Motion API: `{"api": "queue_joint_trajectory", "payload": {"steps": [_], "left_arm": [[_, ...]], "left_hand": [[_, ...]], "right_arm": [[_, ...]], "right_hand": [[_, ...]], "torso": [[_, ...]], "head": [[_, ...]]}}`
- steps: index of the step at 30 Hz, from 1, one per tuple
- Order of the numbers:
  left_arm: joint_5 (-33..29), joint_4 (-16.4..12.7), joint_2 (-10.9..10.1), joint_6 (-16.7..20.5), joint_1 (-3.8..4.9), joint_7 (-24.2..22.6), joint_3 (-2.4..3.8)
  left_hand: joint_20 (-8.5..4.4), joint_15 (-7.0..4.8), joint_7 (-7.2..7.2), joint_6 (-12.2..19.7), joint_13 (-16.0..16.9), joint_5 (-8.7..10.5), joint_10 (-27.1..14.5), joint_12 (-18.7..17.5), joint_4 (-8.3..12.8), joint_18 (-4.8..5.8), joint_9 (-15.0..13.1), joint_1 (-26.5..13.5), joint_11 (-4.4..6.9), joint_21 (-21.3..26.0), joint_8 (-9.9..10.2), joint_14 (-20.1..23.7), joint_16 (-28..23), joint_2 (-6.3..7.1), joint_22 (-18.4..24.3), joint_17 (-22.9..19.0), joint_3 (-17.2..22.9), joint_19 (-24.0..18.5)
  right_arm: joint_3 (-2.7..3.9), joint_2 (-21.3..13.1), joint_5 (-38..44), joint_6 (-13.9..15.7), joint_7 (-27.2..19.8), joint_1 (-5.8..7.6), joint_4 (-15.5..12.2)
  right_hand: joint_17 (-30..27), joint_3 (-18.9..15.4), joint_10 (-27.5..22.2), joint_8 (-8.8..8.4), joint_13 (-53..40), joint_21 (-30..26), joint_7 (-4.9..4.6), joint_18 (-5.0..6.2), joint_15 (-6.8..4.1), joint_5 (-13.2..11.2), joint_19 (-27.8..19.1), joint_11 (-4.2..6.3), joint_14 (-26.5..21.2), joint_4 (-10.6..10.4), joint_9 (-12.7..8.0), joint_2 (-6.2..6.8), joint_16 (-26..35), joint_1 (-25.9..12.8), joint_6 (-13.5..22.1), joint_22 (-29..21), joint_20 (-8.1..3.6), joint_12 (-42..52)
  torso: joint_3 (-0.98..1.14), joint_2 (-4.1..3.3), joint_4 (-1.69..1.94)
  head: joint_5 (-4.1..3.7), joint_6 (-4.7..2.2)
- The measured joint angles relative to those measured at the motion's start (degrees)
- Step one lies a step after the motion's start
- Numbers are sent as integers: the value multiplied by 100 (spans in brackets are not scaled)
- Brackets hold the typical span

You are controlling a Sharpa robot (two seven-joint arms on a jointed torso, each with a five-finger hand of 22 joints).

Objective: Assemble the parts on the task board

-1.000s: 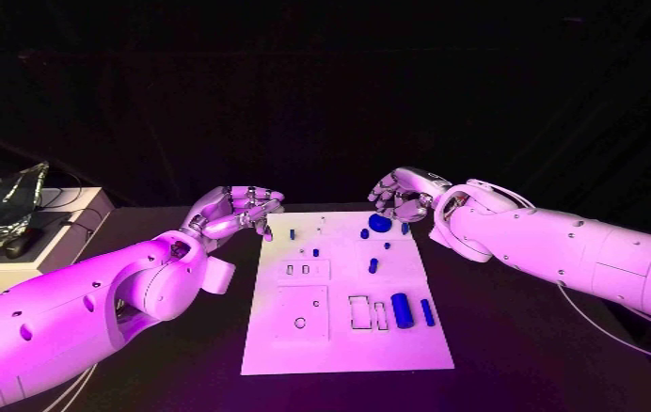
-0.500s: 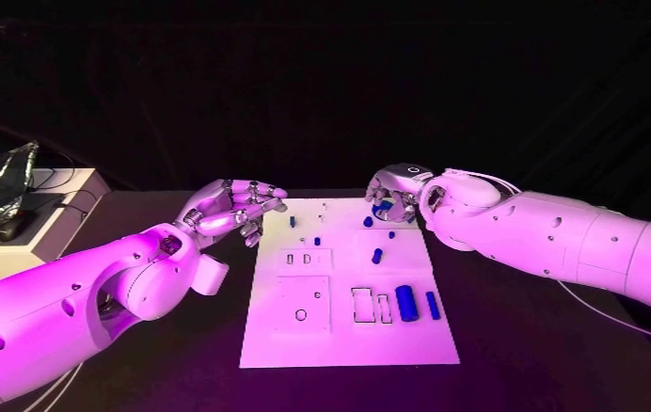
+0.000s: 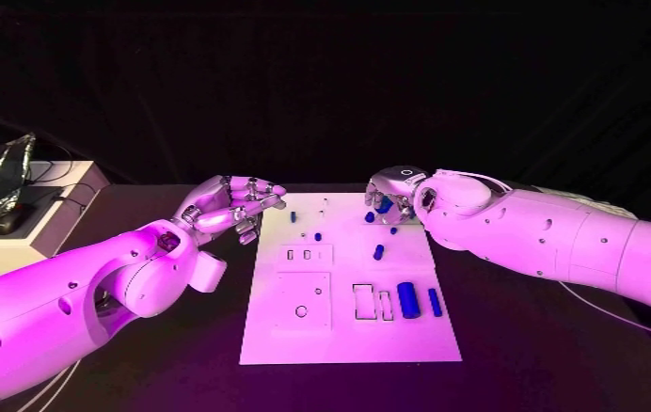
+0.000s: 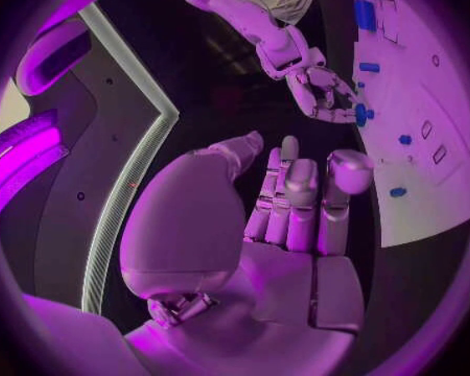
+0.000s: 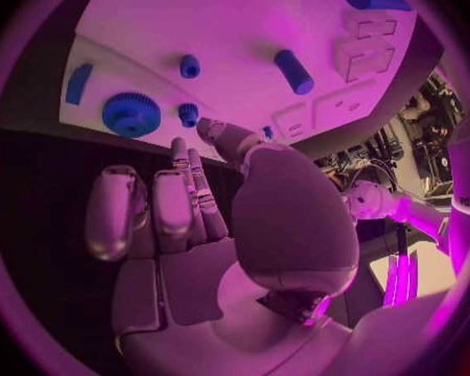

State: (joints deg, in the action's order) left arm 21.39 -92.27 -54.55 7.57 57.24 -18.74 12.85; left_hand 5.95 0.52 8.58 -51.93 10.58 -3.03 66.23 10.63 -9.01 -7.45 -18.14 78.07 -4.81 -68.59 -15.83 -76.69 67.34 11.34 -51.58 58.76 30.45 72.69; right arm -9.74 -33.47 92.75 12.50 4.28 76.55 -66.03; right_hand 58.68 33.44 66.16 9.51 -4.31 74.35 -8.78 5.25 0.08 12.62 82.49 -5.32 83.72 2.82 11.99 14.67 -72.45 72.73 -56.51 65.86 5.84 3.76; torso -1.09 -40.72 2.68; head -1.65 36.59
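Task board (image 3: 346, 327) is lying mid-table, blue parts scattered on it. Right hand (image 3: 389, 196) is hovering over the blue gear (image 5: 130, 114) at the far edge, fingers loosely spread, holding nothing. Left hand (image 3: 230, 207) is hanging beside the board, fingers curled, empty.

Both arms are smooth, rounded white shells, dotted with small dark screw holes. A thin pale cable loops around the right arm's wrist collar. The left hand (image 3: 230, 207) and right hand (image 3: 390, 192) are silver metal, segmented, with rounded fingertips. Each palm carries a bulbous, smooth thumb base.
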Motion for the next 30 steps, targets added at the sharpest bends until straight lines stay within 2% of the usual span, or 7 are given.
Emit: {"api": "queue_joint_trajectory", "payload": {"steps": [7,14,25,26,30], "left_arm": [[16,-3,-4,0,0,2,11],[21,-19,-16,0,0,4,19],[21,-33,-31,0,0,5,32],[21,-33,-31,0,0,6,32],[20,-33,-29,0,0,7,35]], "left_hand": [[0,0,24,24,0,0,-21,0,0,0,-6,0,-20,-26,0,0,23,0,-34,14,0,0],[0,21,24,23,11,0,-20,20,0,0,-5,-22,-20,-76,0,-20,66,-23,-100,48,0,0],[0,21,24,65,21,0,-20,20,0,0,-4,-45,-21,-99,0,-20,66,0,-131,32,0,0],[0,21,25,64,21,0,-20,19,0,0,-4,-45,-20,-99,0,-20,66,0,-131,32,0,0],[0,21,36,76,21,0,-20,19,0,-1,-4,-45,-21,-98,0,-20,66,0,-138,32,0,0]], "right_arm": [[-2,69,85,-37,62,-17,116],[-3,107,143,-58,102,-24,180],[-3,179,178,-84,117,-61,252],[-3,190,178,-88,117,-72,259],[-5,211,178,-96,116,-93,270]], "right_hand": [[0,-15,-50,0,-6,0,0,0,0,0,0,-8,0,-15,14,0,-28,0,0,-1,0,0],[-1,-15,-50,0,-6,0,-22,1,0,0,0,-8,0,-15,26,0,-27,0,-22,-19,0,0],[-2,-1,-70,25,-23,0,-22,1,0,0,-1,-29,0,-95,51,-1,-75,1,-22,-17,0,0],[-2,7,-70,44,-28,-1,-13,2,0,0,-1,-29,0,-103,62,-44,-77,34,-55,-12,0,0],[-2,31,-47,48,-49,-1,-6,2,0,0,-1,-6,-1,-128,89,-73,-103,3,-99,6,0,1]], "torso": [[-1,-32,16],[-12,-61,39],[-19,-85,47],[-19,-86,48],[-19,-90,53]], "head": [[8,10],[-5,16],[-1,52],[1,56],[5,75]]}}
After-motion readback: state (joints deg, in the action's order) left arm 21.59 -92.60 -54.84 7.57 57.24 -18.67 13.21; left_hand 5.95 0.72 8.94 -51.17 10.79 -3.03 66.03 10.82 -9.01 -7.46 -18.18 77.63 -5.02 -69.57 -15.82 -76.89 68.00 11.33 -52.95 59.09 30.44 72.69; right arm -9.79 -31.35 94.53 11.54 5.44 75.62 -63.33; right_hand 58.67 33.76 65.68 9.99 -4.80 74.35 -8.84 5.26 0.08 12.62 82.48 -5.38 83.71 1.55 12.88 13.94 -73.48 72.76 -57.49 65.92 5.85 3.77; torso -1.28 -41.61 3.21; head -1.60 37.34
